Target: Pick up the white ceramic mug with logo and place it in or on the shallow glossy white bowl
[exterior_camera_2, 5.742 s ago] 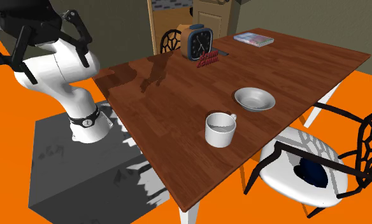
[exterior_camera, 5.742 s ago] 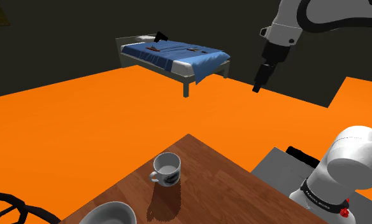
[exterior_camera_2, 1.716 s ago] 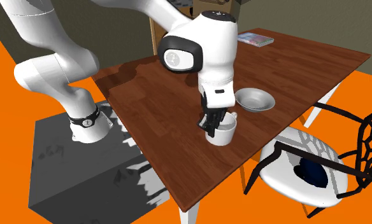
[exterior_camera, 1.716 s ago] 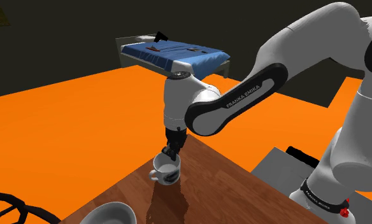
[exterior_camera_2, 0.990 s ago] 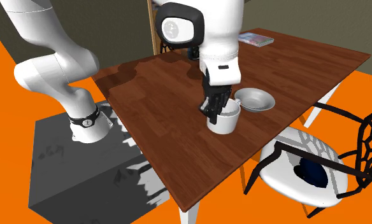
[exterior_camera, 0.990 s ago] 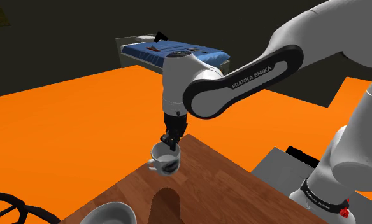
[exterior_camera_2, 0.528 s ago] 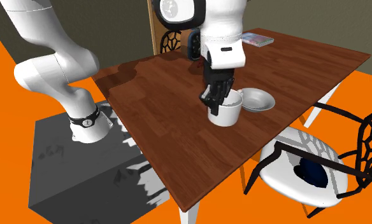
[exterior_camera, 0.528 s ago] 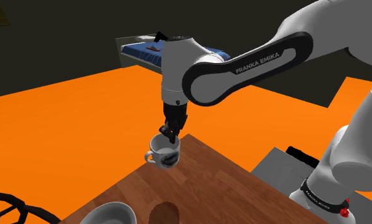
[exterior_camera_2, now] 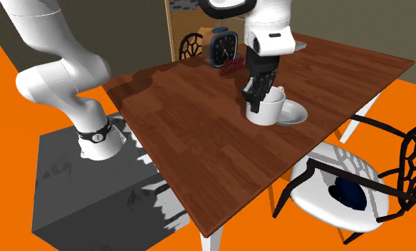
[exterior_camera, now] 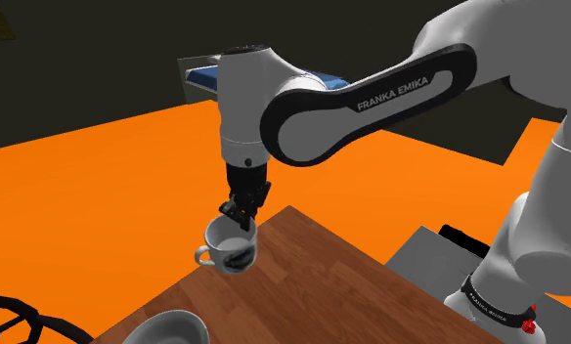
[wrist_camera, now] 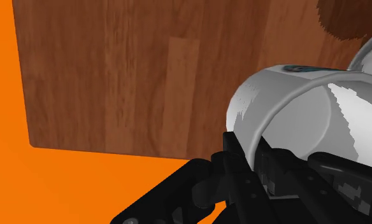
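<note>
The white mug [exterior_camera: 229,246] with a dark logo hangs in the air above the wooden table [exterior_camera: 313,288], and my gripper [exterior_camera: 242,212] is shut on its rim. In the second exterior view the mug [exterior_camera_2: 267,109] is lifted beside the shallow white bowl [exterior_camera_2: 295,114], partly covering the bowl's near edge, with the gripper [exterior_camera_2: 258,94] clasping the rim from above. The wrist view has the mug [wrist_camera: 292,114] tilted close in front of my black fingers [wrist_camera: 239,167], which pinch its wall. In the shoulder view the bowl [exterior_camera: 171,328] sits low at the table's near corner.
An alarm clock [exterior_camera_2: 223,46] and a red object stand at the table's far edge, a book [exterior_camera_2: 292,44] further back. A white chair [exterior_camera_2: 349,182] with black frame sits by the table. A bed [exterior_camera: 200,73] lies beyond the orange floor [exterior_camera: 88,186].
The arm has carried the mug sideways toward the bowl, leftward in the shoulder view and rightward in the second exterior view. The grip on the rim is unchanged.
</note>
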### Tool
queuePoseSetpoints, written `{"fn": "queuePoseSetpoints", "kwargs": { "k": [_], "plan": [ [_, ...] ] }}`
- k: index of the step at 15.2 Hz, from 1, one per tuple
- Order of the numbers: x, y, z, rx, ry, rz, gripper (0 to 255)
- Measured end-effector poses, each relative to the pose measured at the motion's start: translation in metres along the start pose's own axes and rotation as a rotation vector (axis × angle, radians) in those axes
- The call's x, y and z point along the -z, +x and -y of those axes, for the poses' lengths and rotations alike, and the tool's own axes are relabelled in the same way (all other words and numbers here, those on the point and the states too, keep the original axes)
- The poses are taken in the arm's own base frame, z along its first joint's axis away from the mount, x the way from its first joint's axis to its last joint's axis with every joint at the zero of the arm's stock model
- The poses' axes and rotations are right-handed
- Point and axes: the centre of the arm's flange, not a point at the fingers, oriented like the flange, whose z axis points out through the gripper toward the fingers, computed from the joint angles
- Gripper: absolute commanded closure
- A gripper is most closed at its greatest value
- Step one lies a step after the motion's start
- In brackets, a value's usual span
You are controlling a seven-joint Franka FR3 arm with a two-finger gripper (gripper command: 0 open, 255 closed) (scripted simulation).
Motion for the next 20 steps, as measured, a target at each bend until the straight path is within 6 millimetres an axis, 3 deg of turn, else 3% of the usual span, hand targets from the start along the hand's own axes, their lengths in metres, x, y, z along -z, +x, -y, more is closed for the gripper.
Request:
{"fn": "queuePoseSetpoints", "kwargs": {
  "k": [14,17,20],
  "plan": [
    [0.006,0.008,0.185,0.000,0.001,0.000,255],
    [0.005,0.009,0.210,0.000,0.001,0.000,255],
    [-0.008,0.008,0.214,-0.002,0.000,0.000,255]
  ]
}}
